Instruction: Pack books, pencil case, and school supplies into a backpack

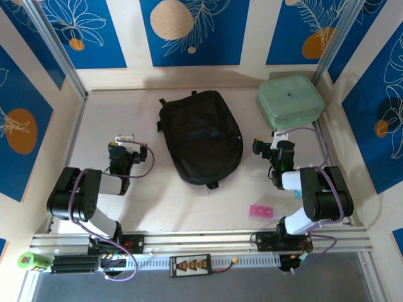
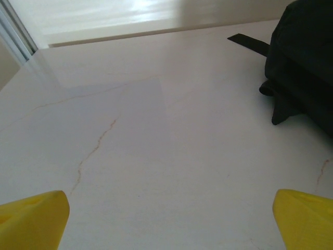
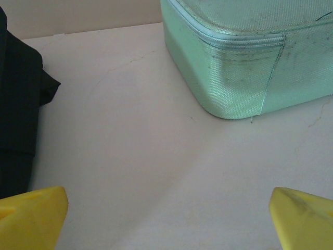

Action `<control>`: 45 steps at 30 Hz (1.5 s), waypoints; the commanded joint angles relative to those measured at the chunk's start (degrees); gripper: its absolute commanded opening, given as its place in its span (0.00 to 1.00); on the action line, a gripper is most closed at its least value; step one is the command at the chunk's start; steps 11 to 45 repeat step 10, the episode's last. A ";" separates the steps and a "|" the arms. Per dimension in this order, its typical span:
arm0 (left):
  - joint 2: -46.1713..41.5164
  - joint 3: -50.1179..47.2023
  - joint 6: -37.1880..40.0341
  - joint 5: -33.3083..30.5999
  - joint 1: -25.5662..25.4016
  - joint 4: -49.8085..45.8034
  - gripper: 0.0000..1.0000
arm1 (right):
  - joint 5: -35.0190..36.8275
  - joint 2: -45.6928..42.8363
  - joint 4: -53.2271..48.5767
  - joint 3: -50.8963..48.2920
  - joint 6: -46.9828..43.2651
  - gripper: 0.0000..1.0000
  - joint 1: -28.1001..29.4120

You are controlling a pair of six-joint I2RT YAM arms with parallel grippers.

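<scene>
Backpack (image 1: 200, 138) black, soft, rounded. Woven grain of mint case (image 3: 234, 67) clear from right wrist; pink block (image 1: 261, 211) from above. Left tool (image 2: 169, 221), right tool (image 3: 169, 219) gaping, empty.

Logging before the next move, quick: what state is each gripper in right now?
Left gripper: open, holding nothing.
Right gripper: open, holding nothing.

No text, label, brand or number can be read anywhere.
</scene>
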 commanded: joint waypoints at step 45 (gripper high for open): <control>0.09 1.31 0.50 3.93 1.59 -1.08 1.00 | -0.56 -0.01 0.43 0.93 0.58 0.99 -0.37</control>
